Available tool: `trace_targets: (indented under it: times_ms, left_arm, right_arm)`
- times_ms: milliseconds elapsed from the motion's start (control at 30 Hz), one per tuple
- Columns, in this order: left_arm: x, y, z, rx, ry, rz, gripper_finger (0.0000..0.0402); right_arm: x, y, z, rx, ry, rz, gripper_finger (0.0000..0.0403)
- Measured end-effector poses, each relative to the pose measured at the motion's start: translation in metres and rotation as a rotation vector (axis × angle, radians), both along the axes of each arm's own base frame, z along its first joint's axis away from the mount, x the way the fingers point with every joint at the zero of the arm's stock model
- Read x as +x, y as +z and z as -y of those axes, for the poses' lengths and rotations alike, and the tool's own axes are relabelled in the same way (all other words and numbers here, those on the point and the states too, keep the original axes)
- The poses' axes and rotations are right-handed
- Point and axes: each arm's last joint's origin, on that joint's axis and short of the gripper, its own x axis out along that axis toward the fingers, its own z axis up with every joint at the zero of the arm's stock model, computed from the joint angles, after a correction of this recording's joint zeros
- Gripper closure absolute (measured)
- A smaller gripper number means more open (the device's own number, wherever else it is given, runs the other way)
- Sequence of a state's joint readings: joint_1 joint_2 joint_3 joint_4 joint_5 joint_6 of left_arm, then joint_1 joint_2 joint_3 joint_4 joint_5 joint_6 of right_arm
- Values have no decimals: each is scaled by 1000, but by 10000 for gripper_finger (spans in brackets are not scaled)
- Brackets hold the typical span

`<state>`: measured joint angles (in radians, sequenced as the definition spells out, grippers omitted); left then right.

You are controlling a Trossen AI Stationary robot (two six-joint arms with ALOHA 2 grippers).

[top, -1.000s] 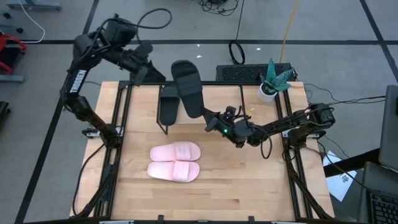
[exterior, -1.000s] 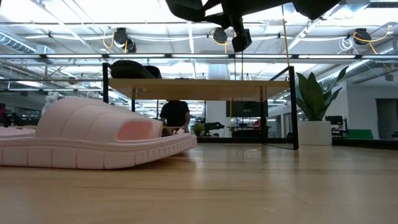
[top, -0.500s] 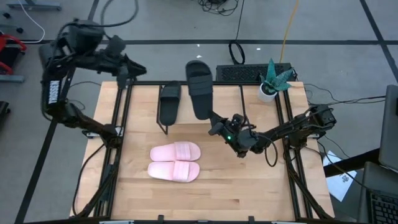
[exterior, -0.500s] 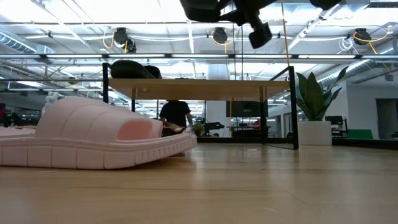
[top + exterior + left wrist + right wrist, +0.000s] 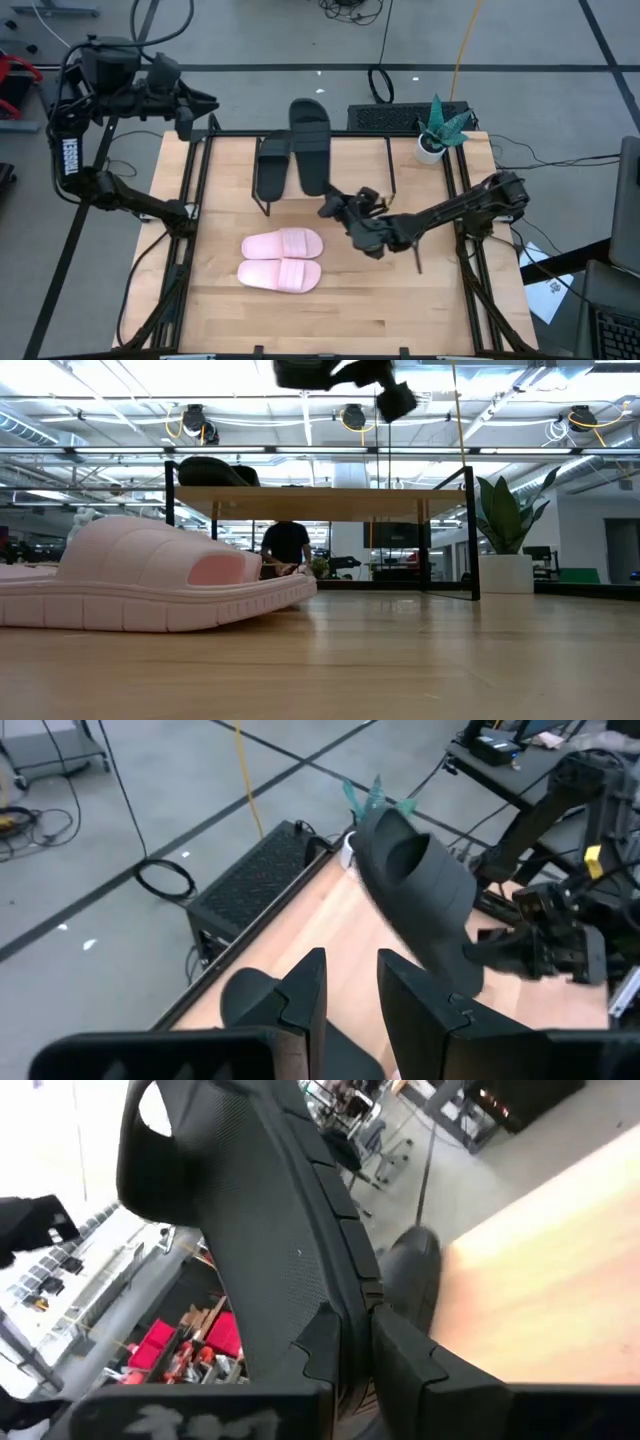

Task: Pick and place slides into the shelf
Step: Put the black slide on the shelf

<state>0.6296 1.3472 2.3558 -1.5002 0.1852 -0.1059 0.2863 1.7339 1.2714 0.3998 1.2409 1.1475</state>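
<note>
I have the right gripper point(image 5: 333, 205) with its fingers pinched on a black slide's point(image 5: 309, 143) heel, held over the shelf point(image 5: 300, 140) for placing, while the left gripper point(image 5: 205, 100) waits part-open, empty.

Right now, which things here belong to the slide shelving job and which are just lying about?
Job: held black slide in right gripper, black slide on shelf, pink slides, shelf.
Lying about: potted plant, keyboard, cable coil.
</note>
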Motion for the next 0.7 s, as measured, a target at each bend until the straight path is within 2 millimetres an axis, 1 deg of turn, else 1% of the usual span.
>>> trace_targets:
  times_ms: [67,133,233,333,433,533,700]
  left_arm:
    - [0,0,0,11,5,-6,314]
    - [0,0,0,31,-4,-16,314]
    - [0,0,-1,62,-21,-31,314]
    - [0,-1,-1,73,-23,-42,314]
    - [-1,-2,-1,93,10,-72,314]
    - [-3,-2,-3,153,42,-116,314]
    - [-5,-1,-6,238,138,-178,314]
  right_arm:
    - [11,-5,2,11,4,3,377]
    - [20,-15,5,40,6,16,377]
    - [25,-31,8,102,13,37,377]
    - [26,-41,8,152,0,65,377]
    - [26,-42,7,182,1,91,377]
    - [27,-44,7,225,42,101,377]
    - [24,-53,7,330,67,102,377]
